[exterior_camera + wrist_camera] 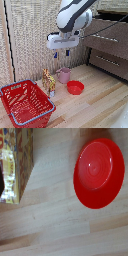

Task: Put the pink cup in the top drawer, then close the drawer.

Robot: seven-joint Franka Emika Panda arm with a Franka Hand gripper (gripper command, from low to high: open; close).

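Hanging above the scene, the pinch receptors [62,52] sat at the end of a bulky white arm [73,17], their two short dark fingers pointing down with a clear gap between them, so the jaws stood open and held nothing. They were in the air, well above the pink recepticle [64,75] and apart from it.

The surface was a pale wooden tabletop [95,102] of long light planks with visible seams and grain. On it the pink recepticle stood upright near the back, its handle turned toward the exterior view's left. Just beside it on that side stood a small yellow patterned box [48,81], about as tall as the mug. A flat red bowl [75,87] lay in front of the mug, slightly toward the exterior view's right, near it but seemingly not touching. A red mesh basket [26,103] with a blue rim occupied the near corner on the exterior view's left.

Behind the tabletop ran a light woven screen or blind [35,37] that formed the back wall. On the exterior view's right stood the storage unit [107,42], dark brown, with wide drawers and thin silver bar handles; the highest section of the storage unit [102,36] appeared open.

The wrist view looked straight down on the planks, showing the red bowl [99,173] and a patterned yellow object [17,165] at the frame's edge.
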